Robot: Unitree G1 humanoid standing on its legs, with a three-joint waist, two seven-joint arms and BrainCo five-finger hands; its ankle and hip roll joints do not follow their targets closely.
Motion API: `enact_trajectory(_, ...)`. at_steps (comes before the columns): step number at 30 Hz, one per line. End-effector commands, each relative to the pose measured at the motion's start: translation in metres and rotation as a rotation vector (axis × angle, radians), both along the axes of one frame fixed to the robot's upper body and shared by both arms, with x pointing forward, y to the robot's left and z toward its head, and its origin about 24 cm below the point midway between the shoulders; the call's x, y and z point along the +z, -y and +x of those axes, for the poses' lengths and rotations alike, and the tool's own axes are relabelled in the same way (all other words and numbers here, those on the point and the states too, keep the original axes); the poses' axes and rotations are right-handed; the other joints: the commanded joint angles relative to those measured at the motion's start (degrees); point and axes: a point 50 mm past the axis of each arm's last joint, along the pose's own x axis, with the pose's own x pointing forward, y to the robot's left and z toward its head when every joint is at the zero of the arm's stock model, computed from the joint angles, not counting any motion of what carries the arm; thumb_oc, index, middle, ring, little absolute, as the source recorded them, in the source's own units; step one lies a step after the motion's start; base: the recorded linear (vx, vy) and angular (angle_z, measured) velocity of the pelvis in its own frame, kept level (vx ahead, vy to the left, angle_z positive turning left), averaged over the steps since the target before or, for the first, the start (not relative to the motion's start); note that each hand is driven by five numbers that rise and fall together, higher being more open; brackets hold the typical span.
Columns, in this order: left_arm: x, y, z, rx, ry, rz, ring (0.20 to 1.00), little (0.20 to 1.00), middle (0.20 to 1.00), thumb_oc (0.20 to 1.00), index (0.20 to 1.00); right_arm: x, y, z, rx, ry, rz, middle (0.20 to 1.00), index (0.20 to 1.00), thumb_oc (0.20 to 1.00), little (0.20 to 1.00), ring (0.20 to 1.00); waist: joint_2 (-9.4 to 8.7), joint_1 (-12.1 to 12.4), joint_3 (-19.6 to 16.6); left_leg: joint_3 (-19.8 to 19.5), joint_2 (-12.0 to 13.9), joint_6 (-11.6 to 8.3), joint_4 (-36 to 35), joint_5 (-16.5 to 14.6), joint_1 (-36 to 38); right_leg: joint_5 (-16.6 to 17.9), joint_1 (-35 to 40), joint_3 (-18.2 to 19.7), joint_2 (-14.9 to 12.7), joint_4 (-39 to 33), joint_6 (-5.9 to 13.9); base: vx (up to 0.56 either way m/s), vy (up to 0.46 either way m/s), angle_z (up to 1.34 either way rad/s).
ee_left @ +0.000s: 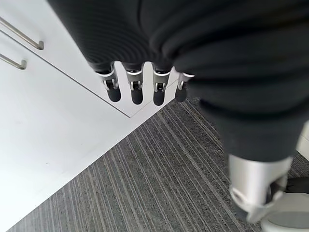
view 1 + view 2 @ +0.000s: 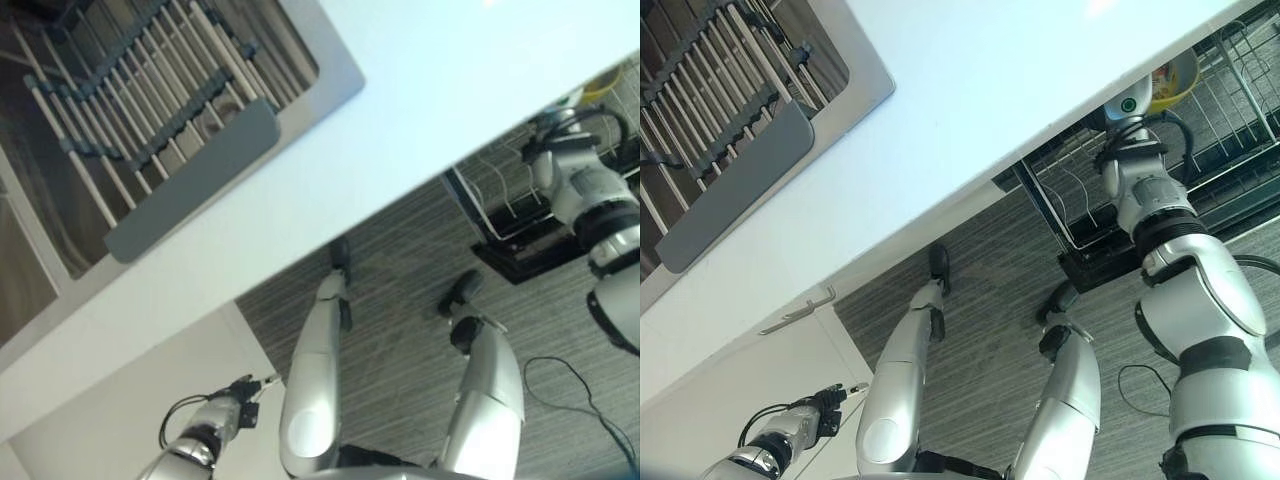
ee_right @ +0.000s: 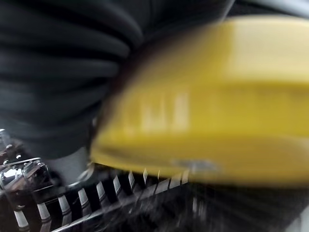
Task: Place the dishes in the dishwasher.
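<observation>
A yellow bowl [image 3: 212, 101] sits right up against my right hand's dark cover [image 3: 58, 72], just above the tines of the dishwasher rack [image 3: 96, 193]. From the head, the bowl [image 2: 1175, 75] shows at the counter's edge, over the pulled-out wire rack [image 2: 1240, 130]. My right arm reaches into that rack, and the bowl and the counter hide the hand's grip. My left hand [image 1: 135, 87] hangs low beside the white cabinet, open with straight fingers and nothing in it; it also shows at the lower left [image 2: 825, 405].
A white countertop [image 2: 450, 80] runs across above the dishwasher. In it, at the far left, a drying rack [image 2: 150, 100] with slats sits in a metal sink. White cabinet doors with bar handles [image 1: 29, 41] stand by the left hand. Grey striped carpet [image 1: 169, 183] lies below.
</observation>
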Motion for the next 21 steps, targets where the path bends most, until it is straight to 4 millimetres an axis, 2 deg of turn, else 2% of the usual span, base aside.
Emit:
enact_trajectory(1,-0.004,-0.001,-0.008,-0.029,-0.06,0.016,1.0,1.0,1.0,1.0,1.0,-0.05,0.015,0.005,-0.066,-0.369,0.093,1.0,1.0,1.0,1.0,1.0,2.39,1.98,-1.08,0.25,-2.05,0.75,2.43,-6.75,-1.8,-2.97,0.13,-0.91,-1.26,1.97,3.87,0.02,0.012,0.04)
enact_trajectory(2,-0.002,-0.003,-0.005,-0.021,-0.056,0.012,1.0,1.0,1.0,1.0,1.0,-0.065,0.022,0.004,-0.121,-0.475,0.147,1.0,1.0,1.0,1.0,1.0,2.3,1.8,-1.08,0.48,-1.88,0.82,1.94,-6.36,-1.89,-2.44,-0.04,-0.91,-1.17,1.44,4.02,0.02,0.01,0.04)
enact_trajectory(7,-0.003,-0.004,-0.008,-0.012,-0.06,0.008,1.0,1.0,1.0,1.0,1.0,-0.071,0.024,0.003,-0.128,-0.515,0.252,1.0,1.0,1.0,1.0,1.0,2.22,1.65,-1.08,0.6,-1.61,0.77,1.83,-6.12,-1.97,-2.24,-0.26,-0.75,-0.98,1.54,4.14,0.01,0.002,0.01)
enact_trajectory(15,-0.005,0.0,-0.012,-0.004,-0.068,0.0,1.0,1.0,1.0,1.0,1.0,-0.07,0.028,0.001,-0.142,-0.395,0.304,1.0,1.0,1.0,1.0,1.0,2.39,1.35,-1.08,0.92,-1.58,0.72,1.6,-5.92,-1.23,-2.1,0.25,-0.5,-0.74,1.36,4.2,0.0,0.005,0.01)
enact_trajectory(16,-0.006,0.002,-0.013,-0.004,-0.068,0.0,1.0,1.0,1.0,1.0,1.0,-0.071,0.037,-0.003,-0.204,-0.326,0.391,1.0,1.0,1.0,1.0,1.0,2.4,1.21,-1.08,0.9,-1.68,0.89,1.58,-6.07,-0.87,-2.11,0.58,-0.33,-0.55,1.13,4.11,0.01,0.044,0.04)
enact_trajectory(17,-0.009,0.008,-0.017,-0.003,-0.087,-0.009,1.0,1.0,1.0,1.0,1.0,-0.081,0.039,-0.004,-0.174,-0.287,1.032,1.0,1.0,1.0,1.0,1.0,2.62,0.74,-1.08,1.05,-1.63,0.9,1.68,-6.24,-0.13,-2.11,1.01,0.17,-0.29,1.12,3.85,0.0,0.077,0.04)
enact_trajectory(18,-0.011,0.01,-0.02,0.003,-0.098,-0.021,1.0,1.0,1.0,1.0,1.0,-0.085,0.026,0.0,-0.114,-0.307,1.197,1.0,1.0,1.0,1.0,1.0,2.67,0.56,-1.08,1.32,-1.51,0.73,1.69,-6.45,0.49,-2.36,1.29,0.67,-0.02,1.11,3.8,-0.01,0.144,0.0)
enact_trajectory(19,-0.013,0.014,-0.023,0.02,-0.107,-0.045,1.0,1.0,1.0,1.0,1.0,-0.089,0.008,0.002,-0.038,-0.305,1.272,1.0,1.0,1.0,1.0,1.0,2.64,-0.08,-1.08,1.98,-1.28,0.56,1.49,-6.48,1.56,-2.54,1.98,1.18,0.4,0.75,3.74,-0.01,0.161,-0.16)
enact_trajectory(20,-0.015,0.018,-0.025,0.035,-0.108,-0.061,1.0,1.0,1.0,1.0,1.0,-0.094,0.001,0.001,-0.006,-0.262,1.35,1.0,1.0,1.0,1.0,1.0,2.35,-0.61,-1.08,2.54,-1.16,0.52,1.33,-6.56,2.57,-2.76,2.76,1.55,0.82,0.42,3.57,-0.01,0.194,-0.27)
enact_trajectory(21,-0.019,0.024,-0.031,0.054,-0.109,-0.079,1.0,1.0,1.0,1.0,1.0,-0.102,-0.007,-0.002,0.065,-0.214,1.508,1.0,1.0,1.0,1.0,1.0,2.0,-1.62,-1.08,3.32,-1.04,0.62,1.38,-7.0,4.32,-3.14,3.97,2.28,1.28,0.27,3.33,0.0,0.196,-0.33)
